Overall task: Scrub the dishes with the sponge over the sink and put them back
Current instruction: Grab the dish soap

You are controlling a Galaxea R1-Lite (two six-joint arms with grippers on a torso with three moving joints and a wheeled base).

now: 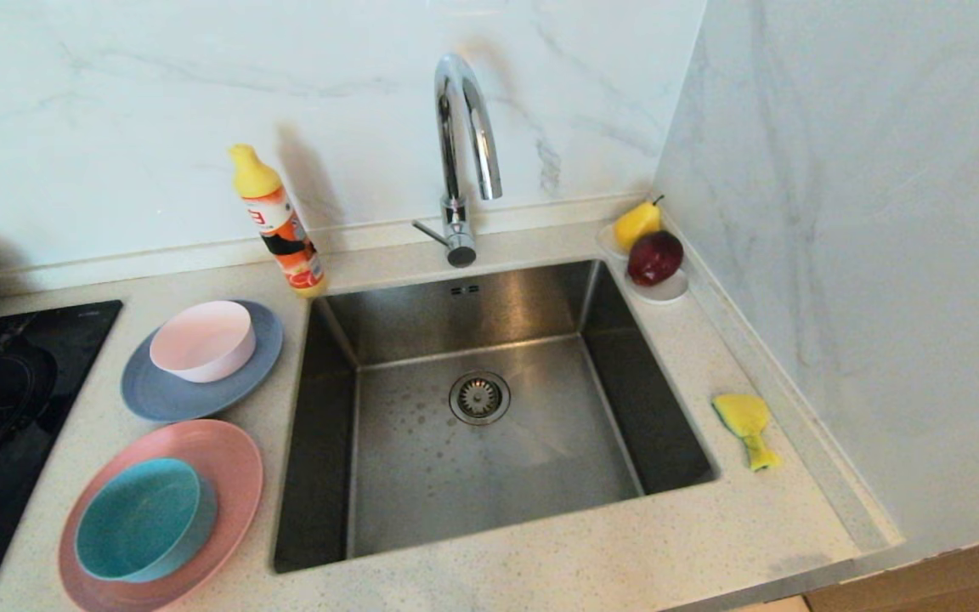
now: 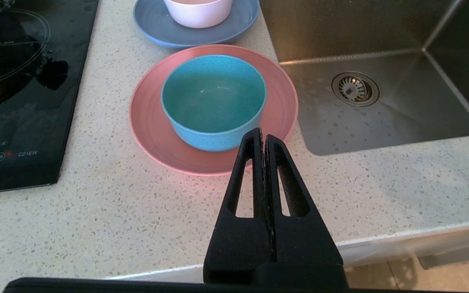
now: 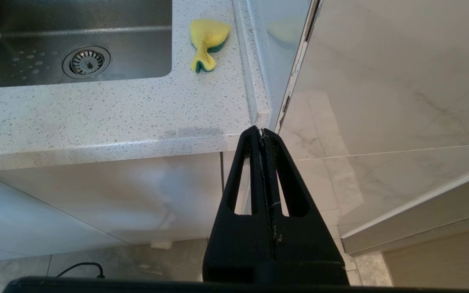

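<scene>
Teal bowl [image 1: 143, 518] sits in pink plate [image 1: 226, 459], pale bowl [image 1: 203, 340] in grey-blue plate [image 1: 149, 391]; both tools pressed together.

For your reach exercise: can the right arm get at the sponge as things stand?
Probably yes: the sponge lies alone on the counter, right of the sink; the shut right gripper has nothing between, though the wall is close.

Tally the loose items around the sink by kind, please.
Plates: 2, matte pink plate, grey-blue plate
Bowls: 2, teal bowl, pale pink bowl
Yellow foam sponge: 1
Yellow-capped detergent bottle: 1
Small white fruit saucer: 1
Fruit: 2, yellow pear, dark red apple
Total: 9
</scene>
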